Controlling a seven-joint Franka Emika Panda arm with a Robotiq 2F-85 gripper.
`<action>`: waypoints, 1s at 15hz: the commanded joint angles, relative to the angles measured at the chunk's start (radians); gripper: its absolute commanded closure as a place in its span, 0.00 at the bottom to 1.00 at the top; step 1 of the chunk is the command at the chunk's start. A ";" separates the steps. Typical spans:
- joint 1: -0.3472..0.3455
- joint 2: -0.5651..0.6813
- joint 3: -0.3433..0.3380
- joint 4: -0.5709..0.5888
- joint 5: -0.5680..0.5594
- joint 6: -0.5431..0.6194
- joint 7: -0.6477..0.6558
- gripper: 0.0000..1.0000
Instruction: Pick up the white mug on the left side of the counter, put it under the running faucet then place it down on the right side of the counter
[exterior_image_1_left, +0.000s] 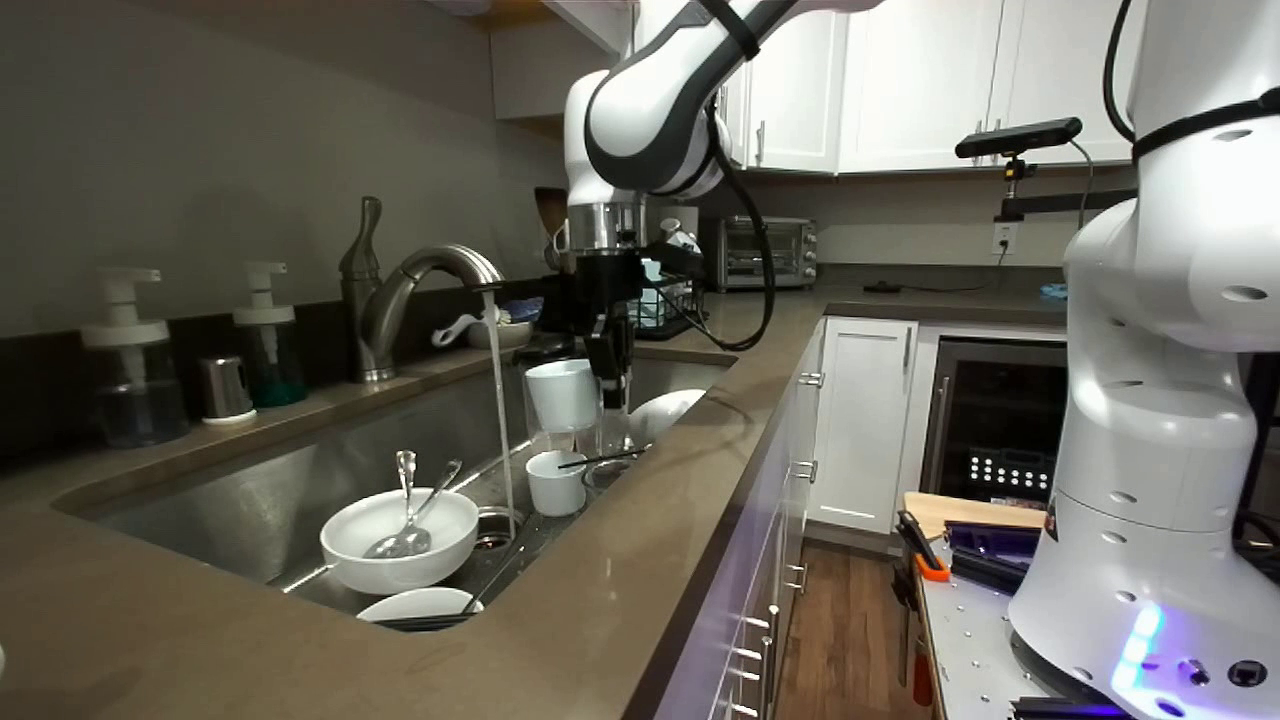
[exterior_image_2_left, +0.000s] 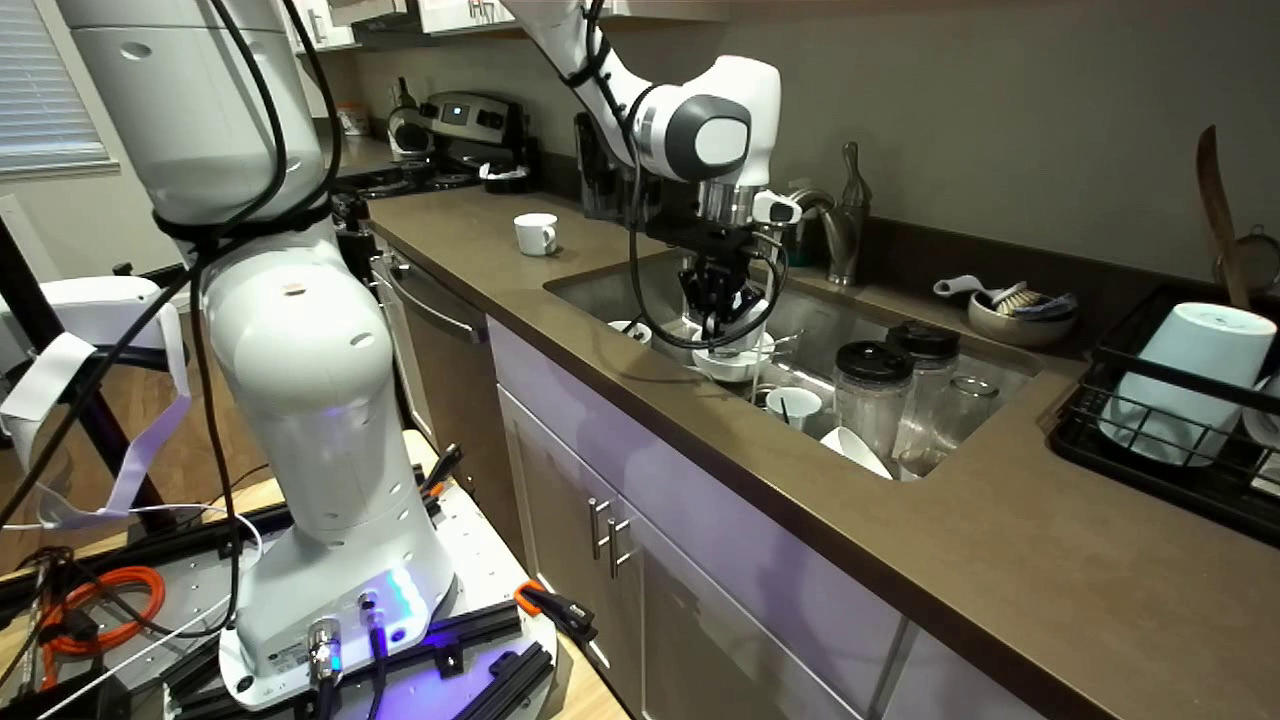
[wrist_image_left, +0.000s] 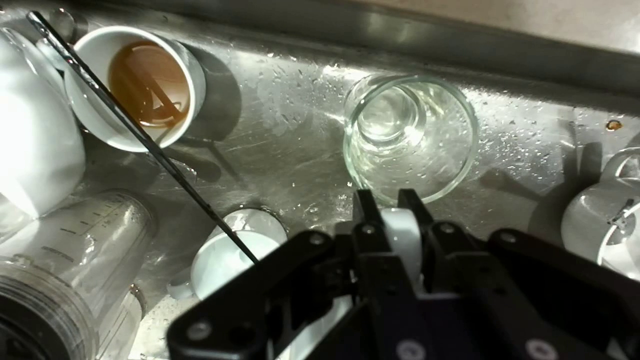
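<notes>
My gripper (exterior_image_1_left: 611, 385) is shut on the handle of a white mug (exterior_image_1_left: 563, 396) and holds it upright above the sink. In the wrist view, the mug's handle (wrist_image_left: 403, 235) sits between the fingers (wrist_image_left: 387, 196); the body is mostly hidden behind the gripper. The silver faucet (exterior_image_1_left: 392, 300) runs a stream of water, which falls apart from the mug in that exterior view. The faucet (exterior_image_2_left: 843, 235) and my gripper (exterior_image_2_left: 712, 325) also show in an exterior view. Another white mug (exterior_image_2_left: 535, 235) stands on the left part of the brownish-grey counter (exterior_image_2_left: 960, 540).
The steel sink holds a white bowl (exterior_image_1_left: 395, 575) with spoons, a white cup (exterior_image_1_left: 556, 488), dark-lidded jars (exterior_image_2_left: 872, 395), a drinking glass (wrist_image_left: 410, 145), a cup of brown liquid (wrist_image_left: 197, 75) and a dark stick (wrist_image_left: 175, 172). A dish rack (exterior_image_2_left: 1150, 410) and soap dispensers (exterior_image_1_left: 130, 370) stand on the counter.
</notes>
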 joint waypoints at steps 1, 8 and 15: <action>-0.010 0.000 0.010 0.001 0.000 -0.002 0.000 0.85; -0.010 0.000 0.010 0.001 0.000 -0.002 0.001 0.96; -0.044 -0.063 -0.025 -0.056 0.007 0.020 0.011 0.96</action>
